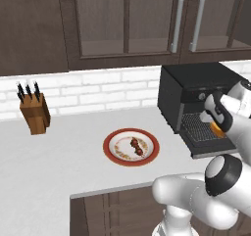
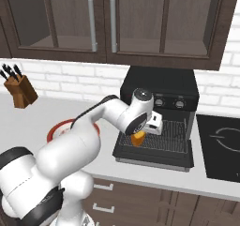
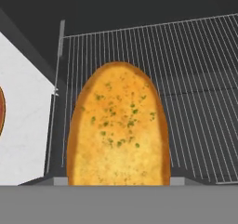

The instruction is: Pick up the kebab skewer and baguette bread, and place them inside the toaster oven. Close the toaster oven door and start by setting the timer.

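Leftmost, in the left base view, a knife block stands on the white counter against the brick wall. Right of it, mid-counter, a red-rimmed plate with the skewer lying across its middle, dark chunks on a thin stick. Nothing touches the skewer.

Further right, the oven sits black and boxy against the wall, knobs in a row under its top. Door dropped flat toward the counter edge, rack drawn out over it.

Gripper hangs over the rack's left part, at the oven mouth, clamped on the bread. In the hand view the bread is a golden oval flecked with green, pointing away along the gripper, held above the rack wires; whether it touches them, cannot tell. Finger tips show on either side of the loaf. Left base view shows the same orange loaf under the wrist, over the open door.

Far right, in the right base view, a dark cooktop is set in the counter, just beside the oven.

Cabinets with bar handles run above.
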### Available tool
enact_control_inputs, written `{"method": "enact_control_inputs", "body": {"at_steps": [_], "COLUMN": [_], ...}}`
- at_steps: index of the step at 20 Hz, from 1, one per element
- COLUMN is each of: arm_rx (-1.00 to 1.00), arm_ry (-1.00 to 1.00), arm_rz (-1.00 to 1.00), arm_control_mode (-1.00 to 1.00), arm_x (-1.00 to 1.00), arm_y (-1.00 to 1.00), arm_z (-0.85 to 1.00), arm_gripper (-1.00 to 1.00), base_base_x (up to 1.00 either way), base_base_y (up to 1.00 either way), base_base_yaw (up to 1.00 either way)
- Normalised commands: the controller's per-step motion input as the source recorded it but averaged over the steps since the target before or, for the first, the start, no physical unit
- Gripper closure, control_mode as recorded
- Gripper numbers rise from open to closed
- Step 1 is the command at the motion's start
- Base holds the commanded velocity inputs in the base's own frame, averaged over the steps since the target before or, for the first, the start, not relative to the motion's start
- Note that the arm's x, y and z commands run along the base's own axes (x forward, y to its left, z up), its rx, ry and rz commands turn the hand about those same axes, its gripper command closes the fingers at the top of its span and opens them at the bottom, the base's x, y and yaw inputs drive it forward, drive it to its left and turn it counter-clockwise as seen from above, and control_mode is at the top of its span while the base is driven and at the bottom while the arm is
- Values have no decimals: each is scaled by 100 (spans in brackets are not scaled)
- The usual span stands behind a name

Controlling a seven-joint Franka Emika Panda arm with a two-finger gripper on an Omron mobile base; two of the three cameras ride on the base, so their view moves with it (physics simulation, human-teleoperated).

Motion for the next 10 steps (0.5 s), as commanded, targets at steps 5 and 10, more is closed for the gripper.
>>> {"method": "enact_control_inputs", "body": {"at_steps": [5,10], "arm_rx": [0,0], "arm_ry": [0,-1], "arm_rz": [0,0], "arm_control_mode": [-100,-100], "arm_x": [34,38], "arm_y": [0,0], "arm_z": [-4,-20], "arm_gripper": [100,100], "base_base_x": [0,0], "base_base_y": [0,0], "base_base_yaw": [0,0]}}
